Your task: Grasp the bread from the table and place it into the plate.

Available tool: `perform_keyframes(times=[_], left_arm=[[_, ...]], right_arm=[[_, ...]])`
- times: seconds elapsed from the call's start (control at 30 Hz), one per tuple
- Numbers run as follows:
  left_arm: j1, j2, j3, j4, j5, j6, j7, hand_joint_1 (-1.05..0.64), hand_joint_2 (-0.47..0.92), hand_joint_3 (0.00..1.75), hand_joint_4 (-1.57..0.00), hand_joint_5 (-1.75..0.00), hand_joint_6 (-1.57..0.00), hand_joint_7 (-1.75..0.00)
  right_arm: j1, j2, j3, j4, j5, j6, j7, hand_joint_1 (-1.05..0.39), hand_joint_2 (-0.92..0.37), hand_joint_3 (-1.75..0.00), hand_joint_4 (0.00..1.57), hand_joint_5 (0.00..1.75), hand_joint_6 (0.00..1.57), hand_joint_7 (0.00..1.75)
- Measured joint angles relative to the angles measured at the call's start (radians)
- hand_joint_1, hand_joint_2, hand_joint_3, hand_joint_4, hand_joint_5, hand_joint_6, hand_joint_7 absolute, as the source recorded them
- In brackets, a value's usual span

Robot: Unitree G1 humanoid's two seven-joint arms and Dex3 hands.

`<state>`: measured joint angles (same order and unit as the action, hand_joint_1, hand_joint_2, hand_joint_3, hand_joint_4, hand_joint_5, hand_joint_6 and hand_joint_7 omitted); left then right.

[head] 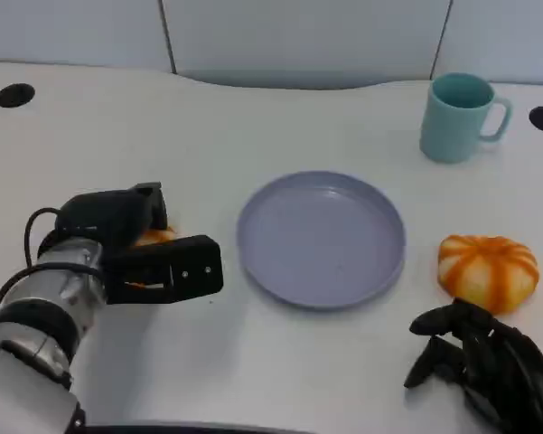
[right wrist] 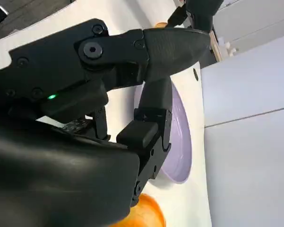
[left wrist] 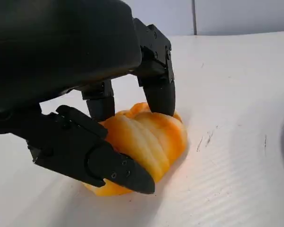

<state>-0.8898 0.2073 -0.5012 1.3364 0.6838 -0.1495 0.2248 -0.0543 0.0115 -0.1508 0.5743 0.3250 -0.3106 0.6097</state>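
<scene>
Two orange bread pieces lie on the white bench (head: 280,371), one on each side of the round lavender plastic plate (head: 322,238), which sits at the centre of the head view. At about nine o'clock from the plate, the black left hand (head: 149,253) is closed around the small orange ribbed bread roll (left wrist: 146,142). In the left wrist view the fingers (left wrist: 158,94) press on the top of this roll and the thumb (left wrist: 108,163) lies against its near side, while the roll's underside rests on the bench surface. In the head view the hand covers most of the roll, and I can see only a small orange part of it near the fingers.

At about three o'clock from the plate lies the round orange-and-white striped bun (head: 486,269), just beside the plate rim but not touching it. The black right hand (head: 483,357) rests at about five o'clock from the plate, just near the bun's closer edge. Its fingers are curled loosely and apart, and nothing is between them. I cannot tell whether the fingertips touch the bun.

At about one o'clock from the plate, well apart from it, stands the light teal ceramic mug (head: 461,117), upright, with its handle turned to the right.
</scene>
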Motion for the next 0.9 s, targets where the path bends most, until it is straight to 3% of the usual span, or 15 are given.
perform_keyframes(times=[0.03,0.07,0.1,0.13,0.17,0.23,0.3,0.37,0.4,0.43,0.5,0.53,0.57,0.77,0.9], left_arm=[[0.000,-0.001,0.001,0.000,-0.003,0.003,-0.001,-0.22,0.91,0.07,-0.65,-1.49,-0.64,-1.29],[0.000,-0.002,0.003,0.000,-0.009,0.006,-0.003,-0.21,0.91,0.08,-0.65,-1.48,-0.65,-1.25],[0.000,-0.003,0.004,0.000,-0.012,0.006,-0.005,-0.21,0.91,0.12,-0.63,-1.57,-0.62,-1.37],[0.000,-0.003,0.007,0.000,-0.019,0.005,-0.008,-0.21,0.89,0.17,-0.61,-1.51,-0.61,-1.33],[0.000,-0.003,0.013,0.000,-0.024,0.004,-0.009,-0.21,0.88,0.21,-0.62,-1.38,-0.64,-1.16],[0.001,-0.003,0.019,0.000,-0.030,-0.005,-0.009,-0.20,0.84,0.31,-0.61,-1.41,-0.62,-1.25],[0.002,-0.002,0.026,0.000,-0.035,-0.017,-0.009,-0.19,0.77,0.43,-0.63,-1.15,-0.68,-0.92],[0.004,0.001,0.034,0.000,-0.045,-0.031,-0.009,-0.19,0.74,0.47,-0.62,-1.11,-0.68,-0.85],[0.004,0.003,0.037,0.000,-0.047,-0.038,-0.009,-0.19,0.72,0.51,-0.60,-1.17,-0.64,-0.97],[0.004,0.006,0.039,0.000,-0.049,-0.045,-0.008,-0.19,0.70,0.59,-0.60,-1.36,-0.59,-1.25],[0.005,0.010,0.045,0.000,-0.055,-0.063,-0.007,-0.17,0.57,0.88,-0.61,-1.46,-0.58,-1.40],[0.005,0.012,0.046,0.000,-0.057,-0.076,-0.005,-0.16,0.51,1.01,-0.60,-1.62,-0.54,-1.59],[0.007,0.015,0.047,-0.001,-0.057,-0.094,0.002,-0.16,0.49,1.06,-0.62,-1.68,-0.54,-1.67],[0.009,0.020,0.068,-0.003,-0.067,-0.155,0.016,-0.11,0.38,1.25,-0.76,-1.75,-0.63,-1.75],[0.009,0.021,0.078,-0.006,-0.067,-0.184,0.041,-0.11,0.40,1.25,-0.75,-1.75,-0.62,-1.75]], right_arm=[[0.000,0.000,0.000,0.000,0.001,0.000,0.001,-0.42,-0.92,-0.35,0.66,1.51,0.68,1.03],[0.000,0.000,-0.001,0.000,0.001,0.000,0.003,-0.42,-0.92,-0.35,0.66,1.51,0.68,1.03],[0.000,0.000,-0.002,0.001,0.001,-0.001,0.005,-0.42,-0.92,-0.35,0.65,1.51,0.67,1.03],[0.000,0.000,-0.002,0.001,0.001,-0.002,0.005,-0.42,-0.92,-0.35,0.65,1.51,0.68,1.03],[0.000,0.000,-0.002,0.001,0.001,-0.002,0.005,-0.42,-0.92,-0.35,0.65,1.51,0.68,1.04],[0.003,0.000,-0.001,-0.003,-0.001,-0.002,-0.001,-0.40,-0.92,-0.36,0.65,1.50,0.67,1.04],[0.005,0.000,-0.001,-0.003,-0.001,-0.003,-0.003,-0.40,-0.92,-0.36,0.66,1.50,0.68,1.04],[0.005,0.001,0.000,-0.003,-0.001,-0.003,-0.006,-0.40,-0.92,-0.37,0.66,1.51,0.67,1.04],[0.005,0.001,0.000,-0.004,-0.002,-0.004,-0.009,-0.39,-0.92,-0.38,0.66,1.51,0.67,1.04],[0.005,0.001,0.001,-0.004,-0.002,-0.004,-0.010,-0.40,-0.92,-0.38,0.65,1.51,0.67,1.04],[0.006,0.002,0.003,-0.004,-0.002,-0.006,-0.013,-0.40,-0.92,-0.37,0.65,1.52,0.67,1.04],[0.006,0.003,0.004,-0.005,-0.002,-0.007,-0.014,-0.41,-0.92,-0.37,0.65,1.52,0.67,1.05],[0.006,0.004,0.005,-0.005,-0.003,-0.009,-0.016,-0.41,-0.92,-0.37,0.65,1.52,0.68,1.05],[0.008,0.009,0.014,-0.014,-0.005,-0.006,-0.026,-0.40,-0.92,-0.38,0.65,1.52,0.67,1.06],[0.012,0.010,0.020,-0.021,-0.007,-0.005,-0.028,-0.40,-0.92,-0.39,0.64,1.53,0.65,1.07]])
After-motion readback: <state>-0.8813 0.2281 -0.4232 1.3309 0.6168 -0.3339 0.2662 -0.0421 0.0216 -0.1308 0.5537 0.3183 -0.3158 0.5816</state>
